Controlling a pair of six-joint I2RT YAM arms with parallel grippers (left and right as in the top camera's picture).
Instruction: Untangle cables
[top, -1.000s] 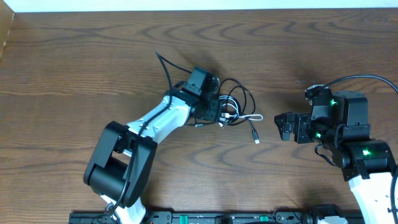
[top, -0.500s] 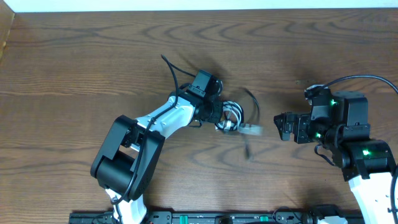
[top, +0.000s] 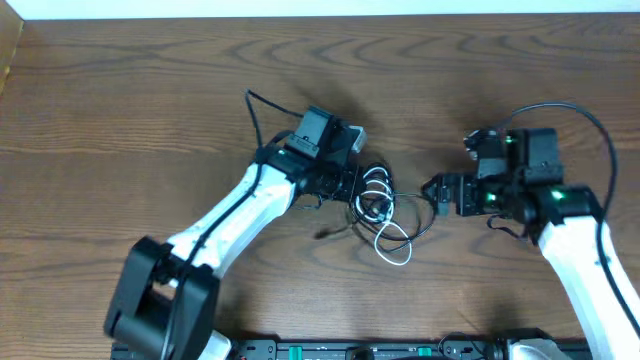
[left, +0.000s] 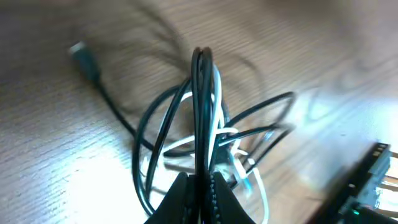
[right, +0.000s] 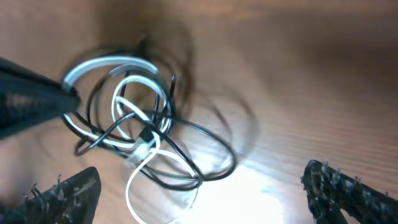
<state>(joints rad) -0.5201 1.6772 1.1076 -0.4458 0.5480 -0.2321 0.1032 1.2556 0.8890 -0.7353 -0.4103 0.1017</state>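
The black cable (top: 408, 196) and the white cable (top: 393, 248) lie tangled in one bundle of loops at mid-table. My left gripper (top: 356, 186) is shut on upright strands of that bundle, mostly the black cable (left: 202, 93), with the white cable (left: 219, 132) woven beside it. A dark plug end (left: 81, 52) trails on the wood. My right gripper (top: 436, 193) stands open just right of the bundle. In the right wrist view its wide-apart fingers (right: 65, 193) flank the lower loops of the white cable (right: 134, 180) and black cable (right: 211, 134) without touching them.
The wooden table (top: 120, 90) spreads out around the bundle. A thick black wire (top: 560, 108) arcs over the right arm, and another one (top: 256, 112) rises from the left arm. The table's near edge carries a black rail (top: 330, 350).
My left gripper has shut on the bundle and shifted it, so the loops now hang higher. The right arm has moved left, close to the cables, still open.
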